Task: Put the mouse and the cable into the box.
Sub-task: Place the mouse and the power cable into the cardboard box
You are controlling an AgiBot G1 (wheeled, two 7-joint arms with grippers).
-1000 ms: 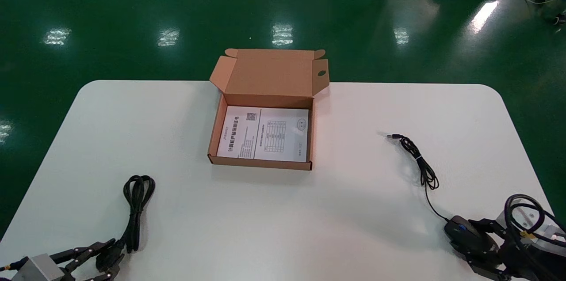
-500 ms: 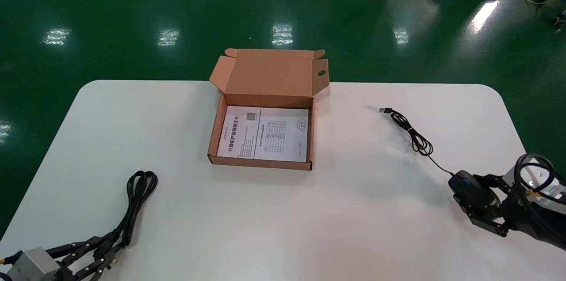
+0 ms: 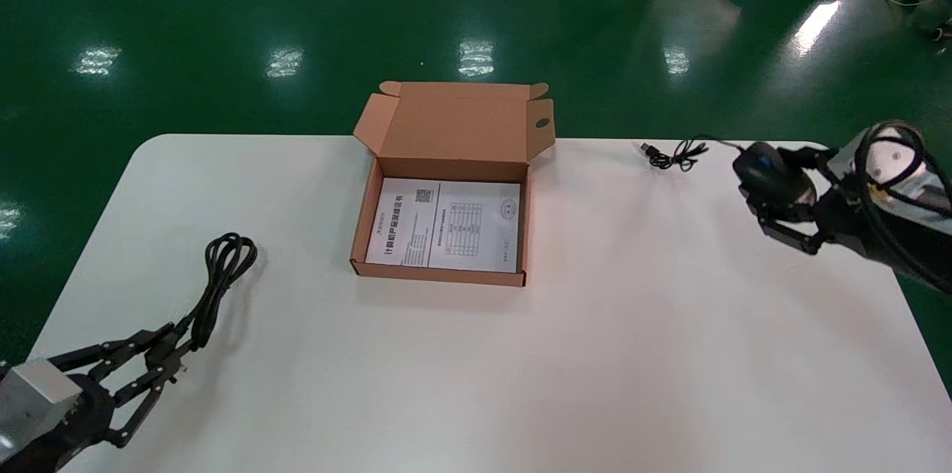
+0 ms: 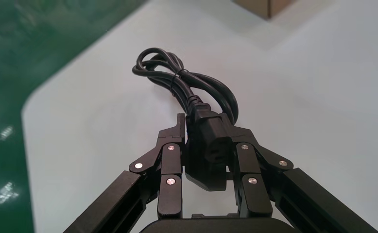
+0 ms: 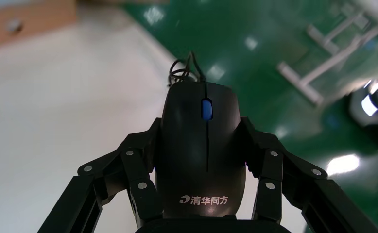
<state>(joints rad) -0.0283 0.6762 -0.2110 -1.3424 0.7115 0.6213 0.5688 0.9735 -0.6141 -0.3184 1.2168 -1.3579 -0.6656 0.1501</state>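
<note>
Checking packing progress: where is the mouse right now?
In the head view, the mouse is clamped in the right pincer near the table's far right corner, well to the right of the open cardboard box, not in it.

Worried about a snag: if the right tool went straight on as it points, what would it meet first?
Probably the mouse cord, bunched just ahead of the right tool gripping the mouse; beyond, only the table's far edge. Depth is unclear. The left tool holds the cable, near left.

Box (image 3: 454, 120) centre-back on table (image 3: 595, 354), cable (image 3: 214, 296) front left, mouse (image 3: 762, 169) seemingly raised right
</note>
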